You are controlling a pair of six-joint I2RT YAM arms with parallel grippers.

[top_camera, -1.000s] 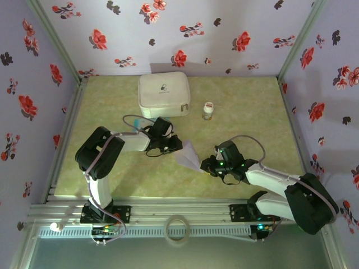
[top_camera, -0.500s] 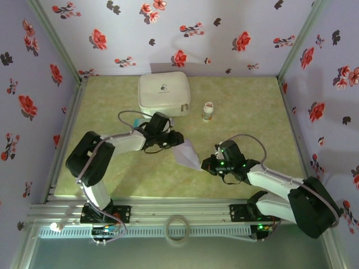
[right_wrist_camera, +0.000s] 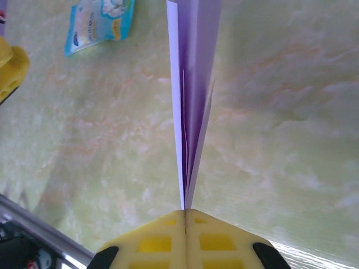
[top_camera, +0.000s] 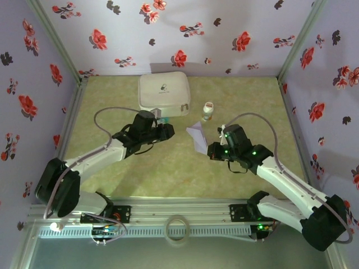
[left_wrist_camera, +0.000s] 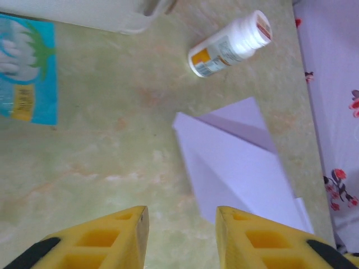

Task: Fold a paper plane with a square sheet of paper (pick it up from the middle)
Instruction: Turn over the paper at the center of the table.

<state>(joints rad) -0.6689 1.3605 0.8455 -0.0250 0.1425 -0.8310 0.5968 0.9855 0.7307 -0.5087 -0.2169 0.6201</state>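
- Since a second ago, the left gripper (left_wrist_camera: 182, 225) has drawn back from the paper to just in front of the white zip case (top_camera: 164, 92), and its jaws have parted. The right arm has carried the folded sheet further up the table (top_camera: 112, 95), towards the case's near-right corner.
- The left gripper now stands part open, with a clear gap between its yellow fingers and nothing in it.
- A teal-and-white printed packet (left_wrist_camera: 27, 67) lies flat against the near edge of the case, left of the paper.
- The paper plane (left_wrist_camera: 235, 162) sits off the case's near-right corner, a lavender dart with its flaps partly spread and a centre crease showing.
- A small white pill bottle (left_wrist_camera: 227, 45) lies beside the case's right side, near the plane's wide end but apart from it.
- The right gripper (right_wrist_camera: 185, 219) is fully closed on the plane's narrow end, pinching the stacked layers edge-on. Whether the paper's lower edge touches the table I cannot tell.
- Handling, as I judge it: the plane is very light, thin and limp, its folds tend to spring open, and it could slip between smooth pads. The safest hold is the thick layered spine along the crease, not a single loose flap, which would bend or tear.
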